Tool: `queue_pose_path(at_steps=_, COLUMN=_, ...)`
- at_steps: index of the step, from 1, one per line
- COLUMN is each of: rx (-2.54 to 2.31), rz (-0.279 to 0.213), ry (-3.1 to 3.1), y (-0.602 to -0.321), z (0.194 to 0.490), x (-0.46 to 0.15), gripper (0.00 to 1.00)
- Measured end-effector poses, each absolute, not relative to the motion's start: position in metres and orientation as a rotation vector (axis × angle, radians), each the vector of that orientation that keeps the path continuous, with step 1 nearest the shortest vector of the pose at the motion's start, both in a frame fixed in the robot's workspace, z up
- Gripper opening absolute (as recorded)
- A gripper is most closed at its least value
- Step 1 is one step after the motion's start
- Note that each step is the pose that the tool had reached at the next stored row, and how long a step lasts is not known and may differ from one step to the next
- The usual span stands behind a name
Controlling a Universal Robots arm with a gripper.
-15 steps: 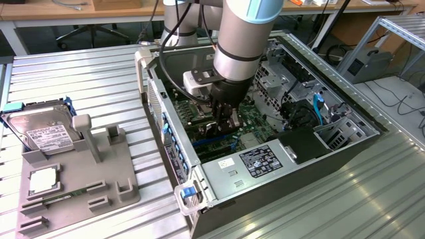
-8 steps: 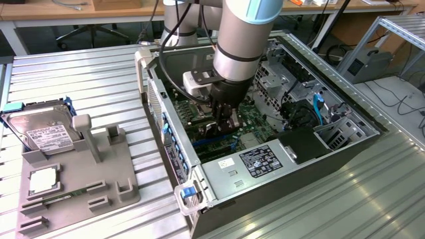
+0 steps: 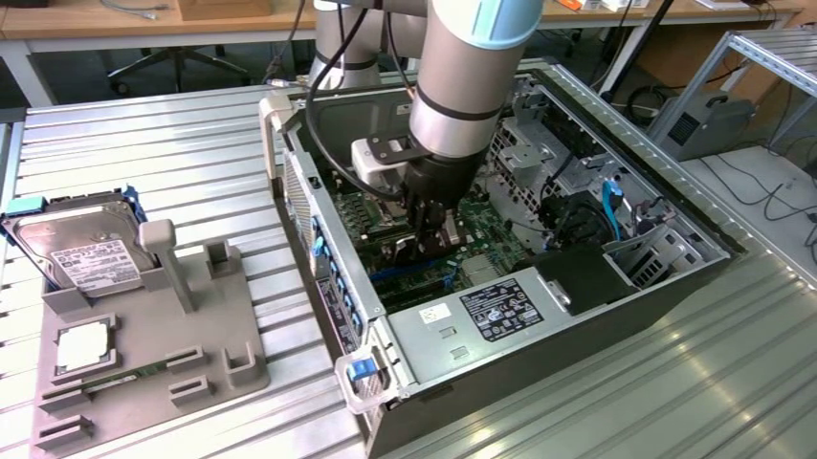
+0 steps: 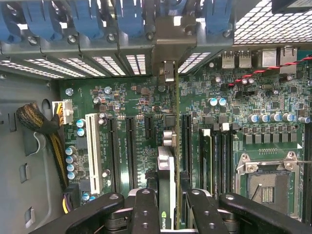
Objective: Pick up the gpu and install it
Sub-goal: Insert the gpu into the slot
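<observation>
My gripper (image 3: pixel 428 234) reaches down into the open computer case (image 3: pixel 664 287), over the green motherboard (image 3: pixel 492 234). Its black fingers (image 4: pixel 146 209) are shut on the gpu (image 4: pixel 166 180), which stands edge-on between them. The card's dark body (image 3: pixel 415 251) sits low among the expansion slots (image 4: pixel 130 146). Its metal end bracket (image 4: pixel 165 70) lines up with the rear slot openings of the case. Whether the card's edge is fully down in a slot I cannot tell.
A grey fixture (image 3: pixel 153 363) at the exterior view's left holds a silver hard drive (image 3: pixel 79 251), a processor chip (image 3: pixel 84 346) and a green memory stick (image 3: pixel 121 375). Blue retaining clips (image 4: pixel 87 19), a white slot (image 4: pixel 92 151), cables (image 4: pixel 41 124) and the processor socket (image 4: pixel 268 183) surround the card.
</observation>
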State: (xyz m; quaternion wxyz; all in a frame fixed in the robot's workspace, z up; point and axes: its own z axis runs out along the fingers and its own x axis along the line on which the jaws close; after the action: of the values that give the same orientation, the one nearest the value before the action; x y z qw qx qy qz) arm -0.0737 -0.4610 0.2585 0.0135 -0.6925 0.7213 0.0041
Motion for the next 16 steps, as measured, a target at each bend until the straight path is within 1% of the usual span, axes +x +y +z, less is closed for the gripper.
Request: queue_pose_path(at_steps=16, rx=-2.157, rz=0.013, ry=2.247, y=-0.4611, z=0.2565, x=-0.0738, gripper=0.27)
